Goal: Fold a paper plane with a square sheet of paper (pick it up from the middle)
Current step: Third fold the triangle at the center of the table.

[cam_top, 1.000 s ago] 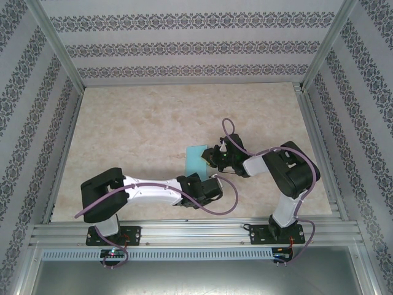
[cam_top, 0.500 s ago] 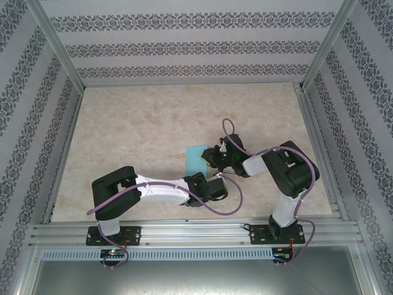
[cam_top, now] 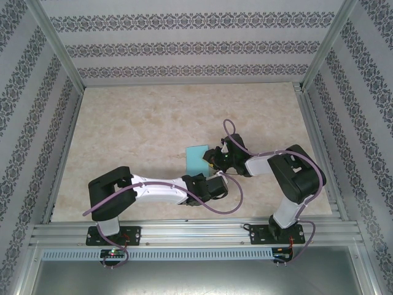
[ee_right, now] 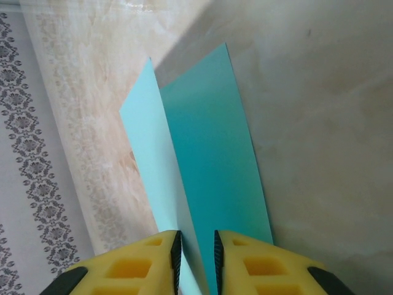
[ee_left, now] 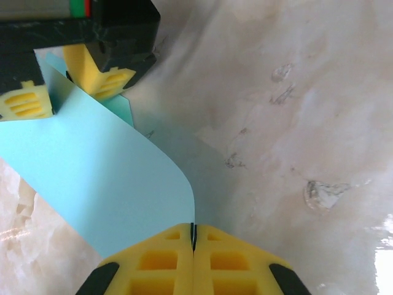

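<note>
Two tools hold the square sheet of paper above the tabletop: the left tool is pinched fully closed on its near edge, the right tool narrowly around the opposite edge. Edges should be aligned before the half-folded sheet is creased.

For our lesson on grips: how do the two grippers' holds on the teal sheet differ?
The left gripper has its yellow pads pressed fully together on the paper sheet; the right gripper shows a narrow gap around the paper. The left holds a curled edge, the right a straighter one. Both have yellow pads.
</note>
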Controlling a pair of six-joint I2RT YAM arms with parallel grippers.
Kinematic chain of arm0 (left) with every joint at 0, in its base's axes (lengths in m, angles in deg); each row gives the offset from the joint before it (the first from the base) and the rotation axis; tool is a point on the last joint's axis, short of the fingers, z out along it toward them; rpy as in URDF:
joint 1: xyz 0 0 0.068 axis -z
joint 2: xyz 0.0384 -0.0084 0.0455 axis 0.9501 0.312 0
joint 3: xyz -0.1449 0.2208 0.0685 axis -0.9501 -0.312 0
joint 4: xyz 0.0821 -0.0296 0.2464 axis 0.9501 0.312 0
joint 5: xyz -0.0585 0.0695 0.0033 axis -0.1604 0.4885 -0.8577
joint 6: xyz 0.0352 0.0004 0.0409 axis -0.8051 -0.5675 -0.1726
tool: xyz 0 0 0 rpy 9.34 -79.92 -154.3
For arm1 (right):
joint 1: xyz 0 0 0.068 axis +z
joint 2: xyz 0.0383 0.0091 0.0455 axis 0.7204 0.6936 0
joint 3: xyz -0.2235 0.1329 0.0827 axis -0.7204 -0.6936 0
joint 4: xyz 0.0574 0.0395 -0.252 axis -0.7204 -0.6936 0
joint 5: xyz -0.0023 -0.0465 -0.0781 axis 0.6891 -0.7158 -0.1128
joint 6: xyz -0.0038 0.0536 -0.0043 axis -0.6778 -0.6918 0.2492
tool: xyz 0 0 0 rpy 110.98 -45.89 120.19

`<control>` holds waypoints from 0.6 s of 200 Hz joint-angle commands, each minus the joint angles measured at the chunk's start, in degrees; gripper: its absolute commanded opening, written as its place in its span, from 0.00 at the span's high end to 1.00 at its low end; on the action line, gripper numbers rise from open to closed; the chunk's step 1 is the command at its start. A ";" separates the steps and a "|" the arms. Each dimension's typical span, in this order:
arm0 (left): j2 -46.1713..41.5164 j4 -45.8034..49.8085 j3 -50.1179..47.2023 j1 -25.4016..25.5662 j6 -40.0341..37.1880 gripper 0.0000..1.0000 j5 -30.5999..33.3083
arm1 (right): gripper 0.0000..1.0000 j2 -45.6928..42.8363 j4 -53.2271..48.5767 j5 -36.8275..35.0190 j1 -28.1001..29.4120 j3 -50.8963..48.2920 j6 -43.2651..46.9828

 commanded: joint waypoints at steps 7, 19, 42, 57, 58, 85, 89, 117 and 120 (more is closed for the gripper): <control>-4.03 -0.59 -1.23 -2.04 1.60 1.00 -4.72 | 0.74 -2.64 -3.30 -1.09 -0.58 0.16 2.96; -5.30 -1.32 -2.07 -3.10 1.98 1.00 -7.81 | 0.69 -3.23 -4.10 -1.18 -0.76 0.25 3.28; -7.74 -2.44 -3.49 -6.24 3.37 1.00 -15.53 | 0.67 -5.45 -7.47 -2.39 -1.24 0.16 5.17; -9.62 -3.82 -4.88 -9.44 4.63 1.00 -22.21 | 0.60 -8.25 -12.56 -5.13 -1.70 0.36 7.28; -9.69 -3.95 -4.97 -9.70 4.75 1.00 -22.97 | 0.60 -8.45 -12.96 -5.39 -1.72 0.35 7.45; -11.79 -7.11 -7.40 -15.78 7.14 1.00 -35.33 | 0.59 -13.55 -21.86 -9.93 -1.90 1.53 12.21; -11.90 -7.42 -7.65 -16.61 7.55 1.00 -36.73 | 0.59 -14.14 -22.63 -10.28 -1.97 1.71 12.61; -12.44 -10.59 -9.19 -21.90 10.20 1.00 -46.10 | 0.61 -16.97 -24.81 -10.06 -1.95 2.35 15.42; -12.47 -11.02 -9.38 -22.35 10.43 1.00 -47.21 | 0.62 -17.15 -25.01 -9.91 -1.95 2.43 15.50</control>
